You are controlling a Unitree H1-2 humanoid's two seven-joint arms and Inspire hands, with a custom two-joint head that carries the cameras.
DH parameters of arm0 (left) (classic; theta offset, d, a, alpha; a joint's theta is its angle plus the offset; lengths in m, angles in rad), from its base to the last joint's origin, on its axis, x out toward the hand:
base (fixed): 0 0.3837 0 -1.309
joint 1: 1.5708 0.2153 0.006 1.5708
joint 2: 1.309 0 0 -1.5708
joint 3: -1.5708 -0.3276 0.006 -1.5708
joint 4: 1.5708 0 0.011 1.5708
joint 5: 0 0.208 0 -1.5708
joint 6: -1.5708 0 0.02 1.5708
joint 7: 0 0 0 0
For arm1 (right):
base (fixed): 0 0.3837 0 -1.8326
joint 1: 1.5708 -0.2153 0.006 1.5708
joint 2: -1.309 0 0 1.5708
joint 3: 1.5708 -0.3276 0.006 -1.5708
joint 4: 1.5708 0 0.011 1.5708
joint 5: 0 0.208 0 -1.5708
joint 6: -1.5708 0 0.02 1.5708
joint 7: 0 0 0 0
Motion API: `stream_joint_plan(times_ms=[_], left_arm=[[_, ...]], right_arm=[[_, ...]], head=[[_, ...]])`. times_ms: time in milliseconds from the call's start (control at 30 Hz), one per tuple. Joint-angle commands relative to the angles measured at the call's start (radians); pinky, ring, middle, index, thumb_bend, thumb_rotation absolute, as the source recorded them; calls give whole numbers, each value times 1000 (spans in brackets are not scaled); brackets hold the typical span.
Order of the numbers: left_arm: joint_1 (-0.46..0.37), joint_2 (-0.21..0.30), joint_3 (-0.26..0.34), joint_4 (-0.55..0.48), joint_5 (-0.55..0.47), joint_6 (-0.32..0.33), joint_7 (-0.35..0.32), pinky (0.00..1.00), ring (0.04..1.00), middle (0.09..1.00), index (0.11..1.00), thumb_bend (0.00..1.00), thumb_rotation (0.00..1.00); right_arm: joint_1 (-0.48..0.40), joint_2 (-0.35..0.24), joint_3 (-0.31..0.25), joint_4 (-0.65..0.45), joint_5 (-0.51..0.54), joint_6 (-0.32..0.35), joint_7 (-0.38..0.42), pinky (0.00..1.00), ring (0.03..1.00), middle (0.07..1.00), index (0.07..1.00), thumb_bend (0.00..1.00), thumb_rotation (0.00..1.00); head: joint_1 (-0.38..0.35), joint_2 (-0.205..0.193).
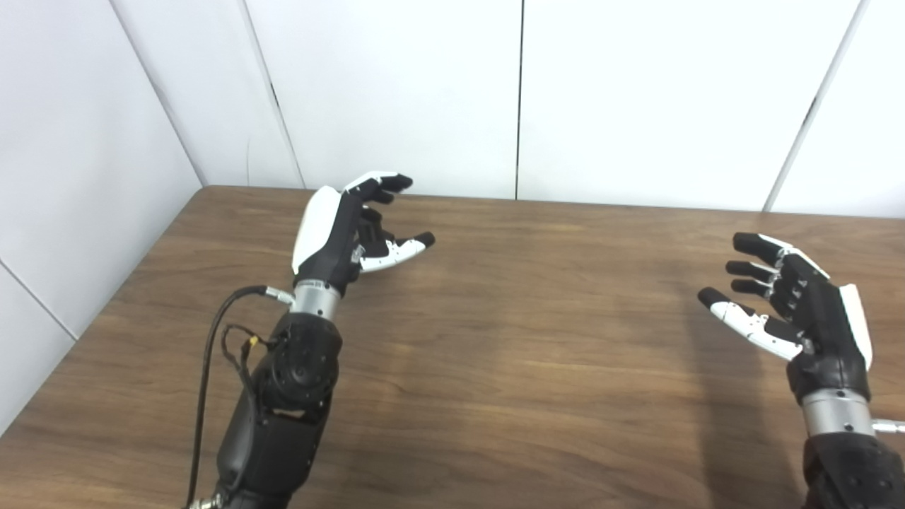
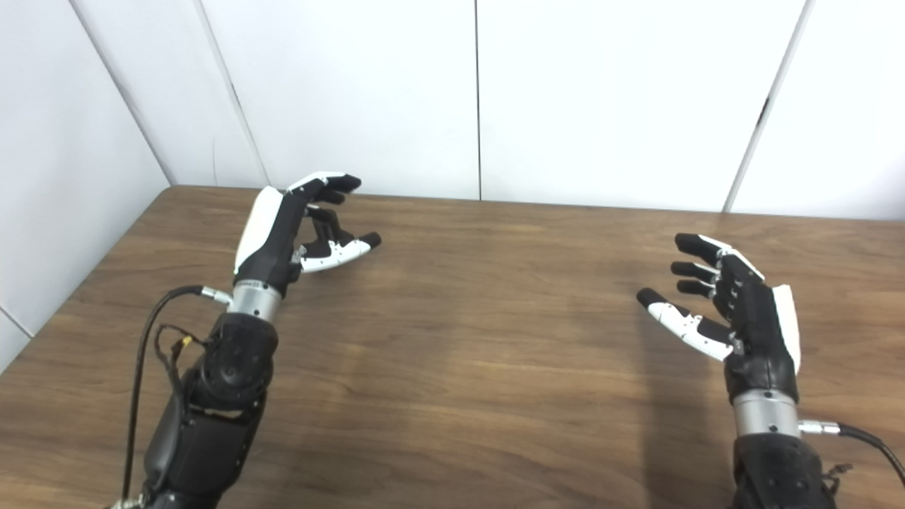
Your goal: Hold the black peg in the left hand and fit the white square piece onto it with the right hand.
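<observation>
Neither a black peg nor a white square piece shows in either view. My left hand (image 1: 350, 230) hovers over the far left part of the wooden table (image 1: 523, 339), fingers apart and curled slightly, palm facing right, holding nothing. My right hand (image 1: 792, 304) is raised over the right side of the table, fingers spread and pointing left, palm empty. The two hands are far apart with bare wood between them.
White wall panels (image 1: 523, 92) stand behind the table's far edge, and another white panel (image 1: 71, 177) runs along its left edge. A black cable (image 1: 208, 367) loops beside my left forearm.
</observation>
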Motion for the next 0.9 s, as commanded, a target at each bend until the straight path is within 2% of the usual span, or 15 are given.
stream_joint_plan(times_ms=[0,267,467,633,700,833,867], left_arm=[[-66,44,2,11,52,-17,43,606,764,795,703,690,208],[-105,100,-22,94,153,-30,96,594,776,815,711,690,226],[-117,137,-36,132,212,-4,100,653,816,850,735,689,272],[-114,145,-52,144,266,33,104,665,821,859,760,713,294],[-115,147,-63,147,296,66,93,722,840,866,769,732,318],[-125,143,-86,162,343,150,57,915,935,930,797,792,422],[-128,143,-92,167,355,165,53,931,946,940,798,801,438]], right_arm=[[-31,-4,-4,-31,2,-17,0,645,688,775,718,586,88],[-27,-4,-2,-39,-1,-9,0,674,703,775,718,584,121],[-22,-5,-5,-44,8,-7,3,667,703,783,720,590,128],[-19,-11,-6,-50,12,-7,8,652,692,780,717,586,121],[-18,-11,-8,-52,11,-2,8,655,691,775,713,587,125],[-19,-12,-10,-65,13,13,12,636,686,781,709,573,107],[-19,-13,-10,-66,11,13,13,630,683,780,710,573,108]], head=[[1,1],[0,3],[-1,5],[-9,8],[-9,8],[-11,10],[-11,10]])
